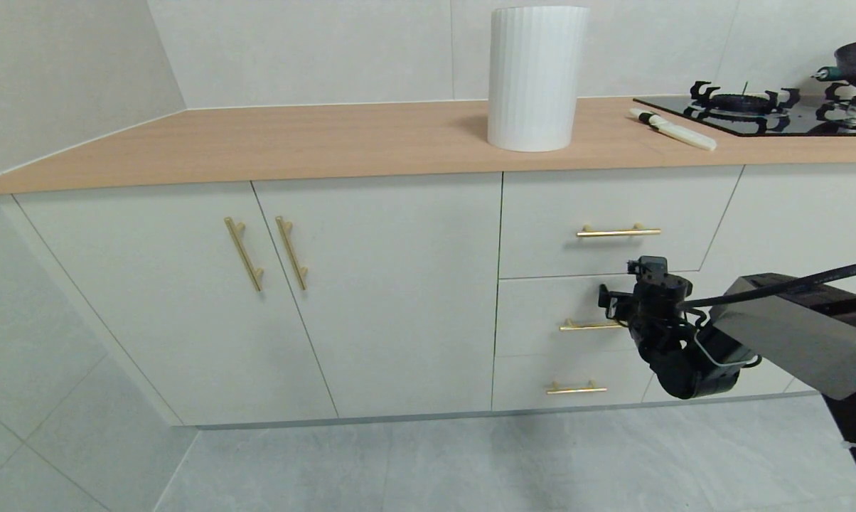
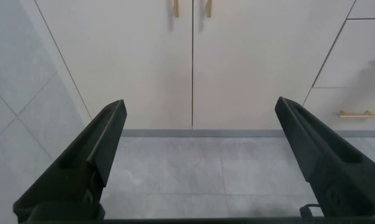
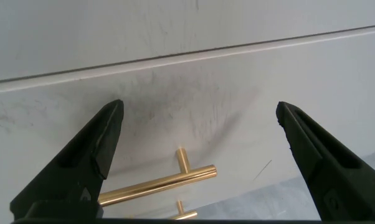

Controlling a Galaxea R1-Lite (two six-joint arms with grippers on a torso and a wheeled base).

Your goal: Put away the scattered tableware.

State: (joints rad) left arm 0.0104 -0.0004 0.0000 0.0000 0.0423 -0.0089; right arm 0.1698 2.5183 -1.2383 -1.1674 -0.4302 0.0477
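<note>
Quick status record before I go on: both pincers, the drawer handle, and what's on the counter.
Right pincer: open, empty, close to the middle drawer front
Gold bar handle: near the right pincer, not gripped
Left pincer: open, empty, low before the double-door cabinet
Wooden countertop: white ribbed cylinder, long white utensil beside black gas hob

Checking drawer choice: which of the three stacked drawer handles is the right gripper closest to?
The middle handle; the right gripper hangs level with it, jaws open.
</note>
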